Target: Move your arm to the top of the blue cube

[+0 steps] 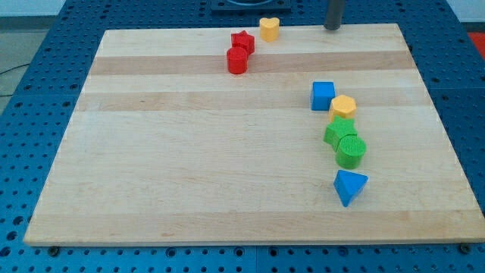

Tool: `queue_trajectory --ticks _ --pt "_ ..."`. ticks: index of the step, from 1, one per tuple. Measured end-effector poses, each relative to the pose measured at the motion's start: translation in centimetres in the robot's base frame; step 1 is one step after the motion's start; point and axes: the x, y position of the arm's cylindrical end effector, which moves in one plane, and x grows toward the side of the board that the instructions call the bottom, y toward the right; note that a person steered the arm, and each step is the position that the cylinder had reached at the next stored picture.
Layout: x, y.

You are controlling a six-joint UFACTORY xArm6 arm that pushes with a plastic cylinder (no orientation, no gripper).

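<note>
The blue cube (323, 95) sits on the wooden board (189, 152) right of centre. My tip (332, 27) is at the board's top edge, well above the blue cube and slightly to its right, touching no block. A yellow hexagon block (343, 107) touches the cube's lower right corner. Below it lie a green star-like block (339, 132), a green cylinder (351, 151) and a blue triangular block (348, 186).
A red star block (242, 42) and a red cylinder (237, 61) sit near the top centre, with a yellow heart block (269, 29) at the top edge. Blue perforated table (30, 76) surrounds the board.
</note>
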Motion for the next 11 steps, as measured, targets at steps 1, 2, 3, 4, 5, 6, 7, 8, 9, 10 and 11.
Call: queue_trajectory --ticks 1,2,3,4,5,6,7,8,9,10,11 --pt "0.1 -0.2" --pt "0.1 -0.4" --pt "0.1 -0.6" --pt "0.0 -0.7" --pt "0.1 -0.8" --pt "0.1 -1.3" --pt "0.0 -1.5" --pt "0.0 -1.5" --pt "0.5 -1.7" --pt "6.1 -1.7" --pt "11.9 -2.8"
